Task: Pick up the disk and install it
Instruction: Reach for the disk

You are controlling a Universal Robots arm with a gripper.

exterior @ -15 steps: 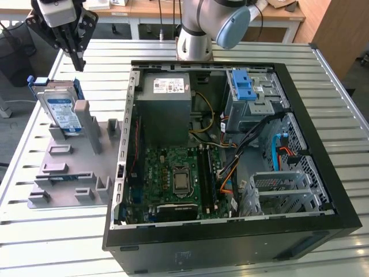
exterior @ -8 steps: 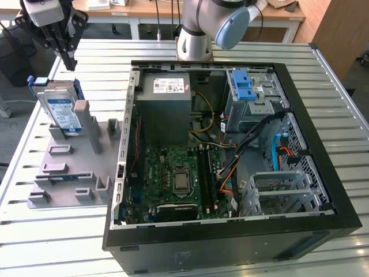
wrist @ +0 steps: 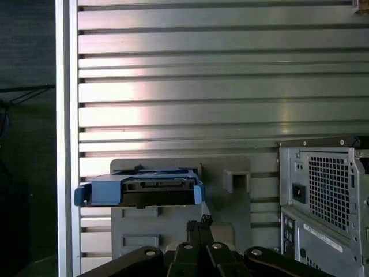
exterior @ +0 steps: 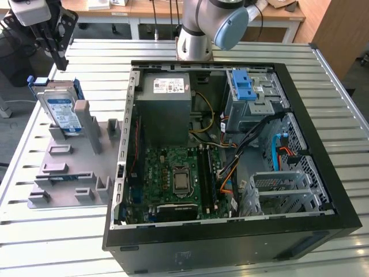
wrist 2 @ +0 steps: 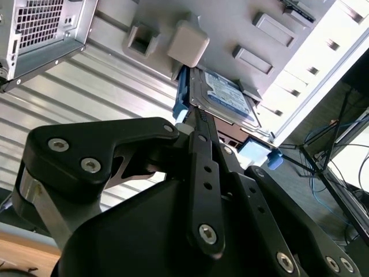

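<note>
The disk (exterior: 62, 112) stands on edge in a slot of a grey fixture plate (exterior: 63, 173) near the table's (exterior: 52, 248) edge on the exterior view's left, label facing out, blue carrier frame around it. The gripper (exterior: 60, 62) hangs above the disk's far end, apart from it, with its fingers pressed together on nothing. In the first wrist view the closed fingertips point toward the disk (wrist 2: 225, 98) (wrist: 141, 187) with a clear gap between them. The table is ribbed aluminium. An open computer case (exterior: 230, 231) lies just beside the fixture, filling the middle of the table, with a green motherboard (exterior: 179, 179) and a grey metal box (exterior: 167, 109) inside. Wooden benches (exterior: 98, 7) stand beyond the far edge.
</note>
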